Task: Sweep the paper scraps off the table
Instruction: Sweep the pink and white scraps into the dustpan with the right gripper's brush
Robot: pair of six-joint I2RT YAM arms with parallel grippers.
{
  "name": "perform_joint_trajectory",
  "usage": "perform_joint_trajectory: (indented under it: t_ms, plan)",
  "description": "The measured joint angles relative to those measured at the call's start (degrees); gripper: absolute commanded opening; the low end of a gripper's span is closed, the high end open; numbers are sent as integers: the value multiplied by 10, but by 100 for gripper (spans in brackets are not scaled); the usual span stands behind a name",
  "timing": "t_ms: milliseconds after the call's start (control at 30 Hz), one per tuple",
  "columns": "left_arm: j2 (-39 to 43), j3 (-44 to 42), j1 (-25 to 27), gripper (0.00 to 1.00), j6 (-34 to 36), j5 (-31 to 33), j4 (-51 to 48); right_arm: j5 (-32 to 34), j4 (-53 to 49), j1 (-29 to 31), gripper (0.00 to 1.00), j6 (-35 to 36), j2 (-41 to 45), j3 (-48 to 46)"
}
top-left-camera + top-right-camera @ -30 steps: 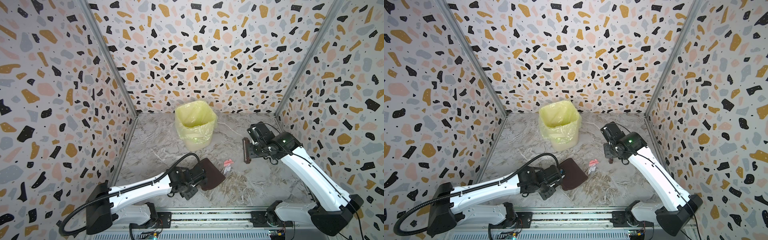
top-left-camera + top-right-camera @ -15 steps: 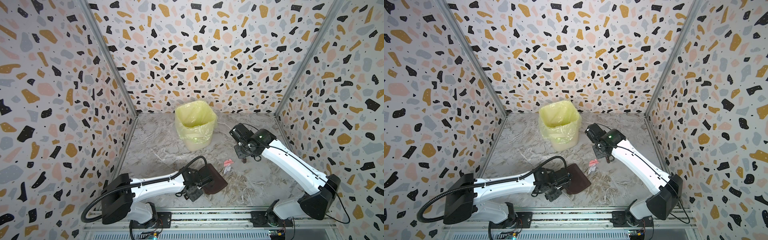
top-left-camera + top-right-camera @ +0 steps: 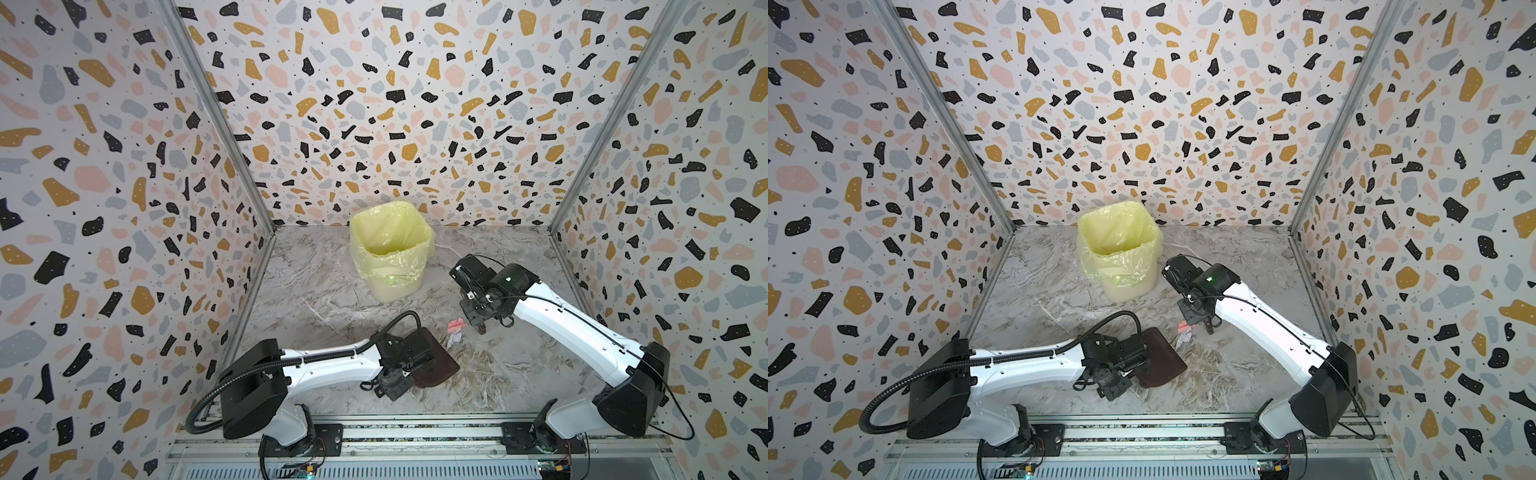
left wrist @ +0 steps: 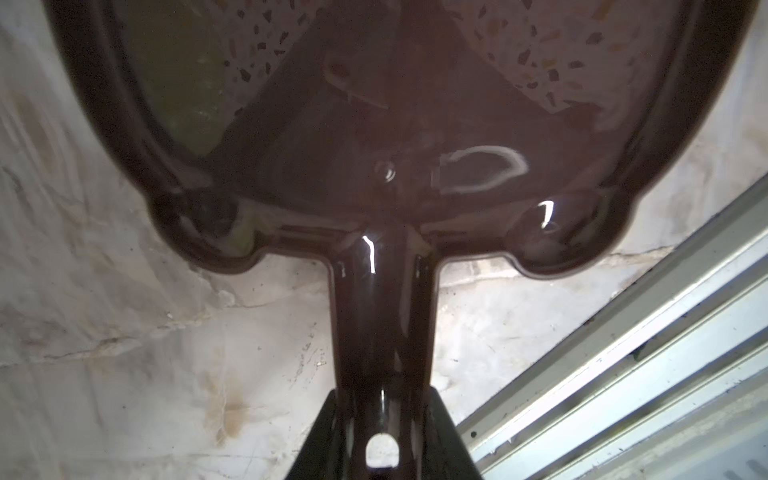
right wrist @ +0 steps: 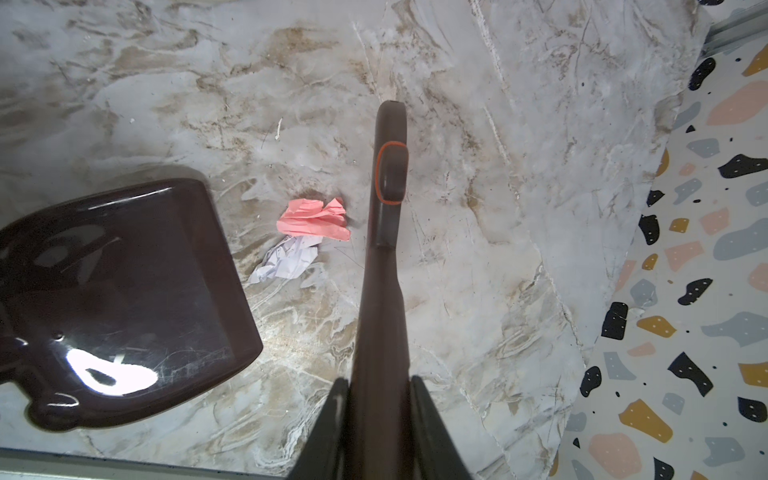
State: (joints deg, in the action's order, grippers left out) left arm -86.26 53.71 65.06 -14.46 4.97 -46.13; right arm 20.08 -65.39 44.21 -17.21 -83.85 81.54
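1. Terrazzo-patterned walls (image 3: 374,104) enclose the table (image 3: 316,291) on three sides. A yellow-lined bin (image 3: 388,249) stands upright at the rear centre.
2. Surface: flat, with a grey-white marble pattern and beige veining.
3. Change, right side: the right gripper (image 5: 380,415) has swung inward from the right wall and come down. Its jaws are clamped on the handle of the brush (image 5: 384,249). The brush's far end now sits just beside the paper scraps (image 5: 307,232), on the side away from the dustpan (image 5: 124,291).
4. Change, left side: the left gripper (image 4: 382,436) is closed on the dustpan handle and has advanced the pan slightly toward the scraps. The pan's open lip faces them, near but not touching.
5. Scrap location: one pink piece and one white piece lie together on the table, between lip and brush.
6. Assessment: both tools appear staged, and the likely next step is a sweeping stroke into the pan. No scrap is in the pan yet.
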Motion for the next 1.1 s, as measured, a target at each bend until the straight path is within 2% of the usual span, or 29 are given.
perform_joint_trajectory:
  t_ms: [267,567,833,967,1100]
  plan:
    - [-24,8,0,0,1,0,7,-10,7,30,0,9,0,-11]
    - [-29,8,0,0,0,0,16,-40,1,97,0,-2,0,-7]
    - [-32,8,0,0,-2,-1,22,-79,-30,159,0,-33,0,35]
    - [-33,8,0,0,-2,-1,22,-78,-52,161,0,-47,0,51]
    - [-36,8,0,0,-2,-1,25,-68,-69,132,0,-58,7,52]
